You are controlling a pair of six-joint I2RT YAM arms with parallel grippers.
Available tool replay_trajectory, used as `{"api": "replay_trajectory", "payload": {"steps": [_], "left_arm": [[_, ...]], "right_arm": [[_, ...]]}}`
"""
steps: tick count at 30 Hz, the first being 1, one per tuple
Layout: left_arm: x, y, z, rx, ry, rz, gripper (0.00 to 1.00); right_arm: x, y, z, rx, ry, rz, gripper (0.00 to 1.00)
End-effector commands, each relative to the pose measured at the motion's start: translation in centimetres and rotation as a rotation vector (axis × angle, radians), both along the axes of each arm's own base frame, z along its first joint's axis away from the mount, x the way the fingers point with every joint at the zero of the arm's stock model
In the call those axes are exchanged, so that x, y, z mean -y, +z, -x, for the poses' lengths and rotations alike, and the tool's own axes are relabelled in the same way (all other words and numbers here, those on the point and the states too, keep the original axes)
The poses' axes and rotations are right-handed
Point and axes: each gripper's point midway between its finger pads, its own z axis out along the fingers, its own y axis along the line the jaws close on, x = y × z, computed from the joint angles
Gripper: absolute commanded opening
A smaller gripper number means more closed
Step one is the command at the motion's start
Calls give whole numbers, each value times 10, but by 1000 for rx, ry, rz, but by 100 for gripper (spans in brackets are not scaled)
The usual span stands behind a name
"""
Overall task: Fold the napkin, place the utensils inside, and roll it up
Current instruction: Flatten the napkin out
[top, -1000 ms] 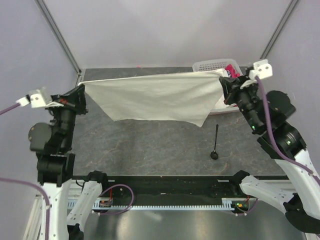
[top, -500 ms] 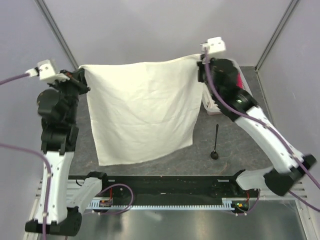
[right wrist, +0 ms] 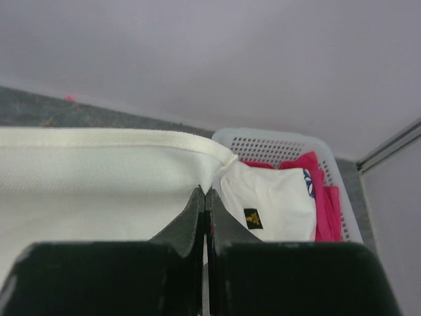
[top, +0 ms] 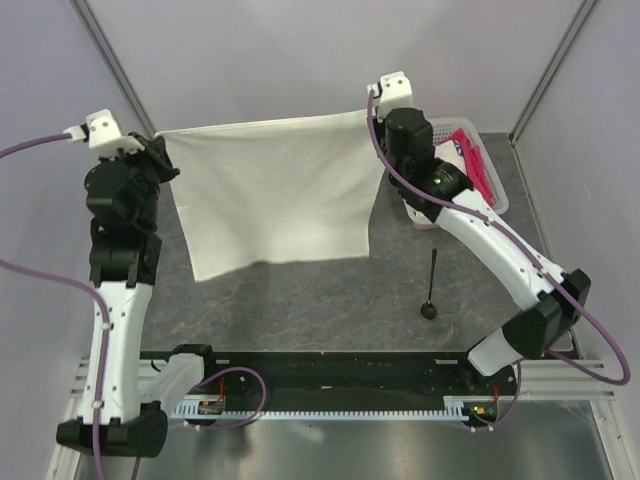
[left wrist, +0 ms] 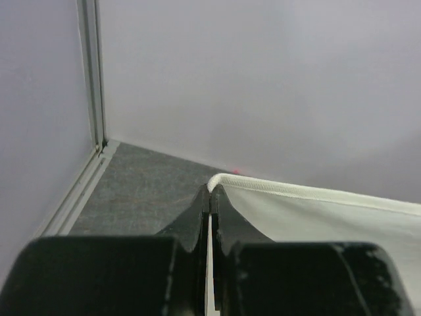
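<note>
Grey walls close in a dark, mottled table [top: 300, 300], and above it the napkin [top: 270, 200] hangs as one open sheet, stretched between the two arms. Its top left corner is pinched in the left gripper [left wrist: 211, 197], whose fingers press together on the hem, the rolled edge curling just over the tips. Its top right corner is caught the same way in the right gripper [right wrist: 205, 201], fingers clamped on the cloth's edge. The lower edge hangs free; whether it touches the table I cannot tell. By the look of it no fold is made yet: the cloth is spread in a single layer, so folding, laying the spoon inside and rolling are all left to do. The spoon [top: 432, 285] lies on the table to the right, well apart from the napkin, its bowl toward the arms' bases. Beyond the right gripper, a white basket [top: 497, 195] holds a white garment [right wrist: 270, 197] and a pink cloth [right wrist: 322, 191].
</note>
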Motion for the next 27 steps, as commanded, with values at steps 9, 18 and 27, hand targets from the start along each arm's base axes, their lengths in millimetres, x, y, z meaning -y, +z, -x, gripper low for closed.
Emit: {"api": "replay_trajectory", "payload": {"steps": [9,18,27], "left_arm": [[-12,112,126,328,58,19,2],[-13,129,82,287,66,11,2],[-62,-41,-100,-110,153,30,2]], "right_arm": [[65,137,109,362,3,-151,0],[44,161,66,386,-4,-115,0],[-35,39,-112,187,100,-48,0]]}}
